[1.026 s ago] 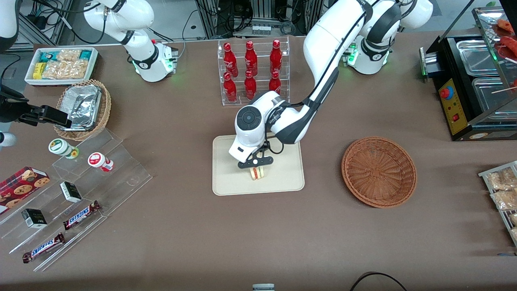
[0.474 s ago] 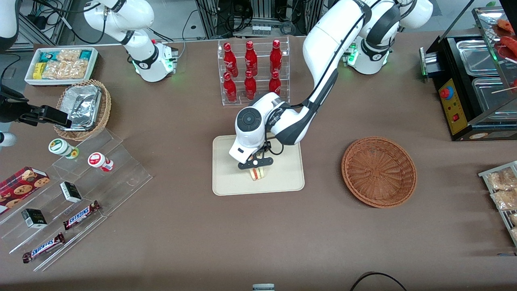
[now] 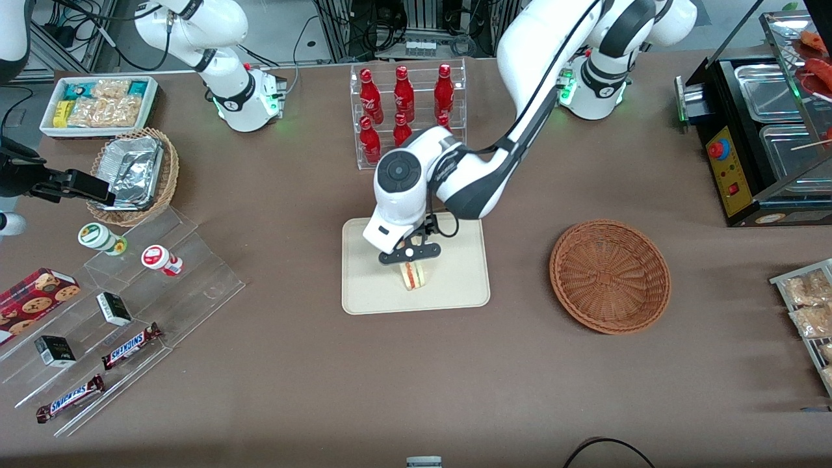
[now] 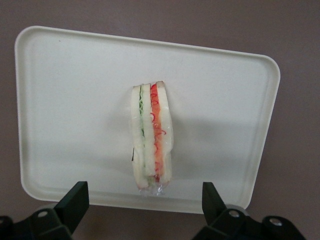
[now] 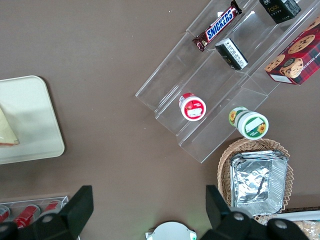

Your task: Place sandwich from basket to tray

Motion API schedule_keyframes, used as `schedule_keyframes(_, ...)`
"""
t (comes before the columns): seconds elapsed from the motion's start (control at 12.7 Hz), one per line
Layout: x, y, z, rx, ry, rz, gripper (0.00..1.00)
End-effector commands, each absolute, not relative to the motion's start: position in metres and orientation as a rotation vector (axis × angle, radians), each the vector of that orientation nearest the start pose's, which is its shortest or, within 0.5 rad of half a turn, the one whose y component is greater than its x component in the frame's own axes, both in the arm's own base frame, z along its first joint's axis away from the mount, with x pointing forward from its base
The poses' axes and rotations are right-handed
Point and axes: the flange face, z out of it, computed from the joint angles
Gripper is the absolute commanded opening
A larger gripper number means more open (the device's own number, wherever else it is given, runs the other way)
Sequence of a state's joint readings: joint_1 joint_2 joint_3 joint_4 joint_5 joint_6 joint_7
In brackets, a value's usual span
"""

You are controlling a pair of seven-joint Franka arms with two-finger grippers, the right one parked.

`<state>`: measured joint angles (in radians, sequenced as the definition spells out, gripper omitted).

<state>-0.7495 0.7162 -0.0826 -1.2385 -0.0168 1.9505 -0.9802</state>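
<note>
The sandwich [image 3: 414, 277] stands on its edge on the cream tray [image 3: 458, 289], about in the middle. In the left wrist view the sandwich [image 4: 151, 134] shows its red and green layers, with bare tray [image 4: 70, 100] all around it. My gripper [image 3: 410, 254] hangs open above the sandwich, not touching it. Both black fingertips [image 4: 76, 195] stand wide apart with nothing between them. The reddish-brown basket [image 3: 610, 276] sits toward the working arm's end of the table and holds nothing.
A clear rack of red bottles [image 3: 406, 117] stands just past the tray, close to my arm. A stepped acrylic display [image 3: 130, 292] with snacks, a lighter wicker basket of foil trays [image 3: 133, 175] and a white bin [image 3: 97, 104] lie toward the parked arm's end. A black food warmer [image 3: 767, 130] stands beside the working arm's base.
My gripper has risen off the sandwich and drawn slightly away from the front camera. The sandwich has stayed in place on the tray.
</note>
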Motion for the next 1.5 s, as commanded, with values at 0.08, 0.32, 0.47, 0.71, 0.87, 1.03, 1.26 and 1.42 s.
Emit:
schedule_keyframes(0.08,0.529,-0.492,0.401,-3.165,-0.212,0.088,1.0)
schedule_keyframes(0.32,0.558,-0.418,0.433,-3.12,-0.152,0.183,1.0)
schedule_keyframes(0.47,0.57,-0.362,0.449,-3.099,-0.091,0.237,1.0)
schedule_keyframes(0.71,0.573,-0.282,0.464,-3.103,0.039,0.269,1.0)
schedule_keyframes(0.87,0.572,-0.234,0.477,-3.11,0.106,0.275,1.0)
schedule_keyframes(1.03,0.562,-0.194,0.494,-3.113,0.151,0.281,1.0)
schedule_keyframes(1.26,0.553,-0.151,0.52,-3.103,0.196,0.337,1.0)
schedule_keyframes(1.42,0.546,-0.129,0.539,-3.103,0.19,0.338,1.0)
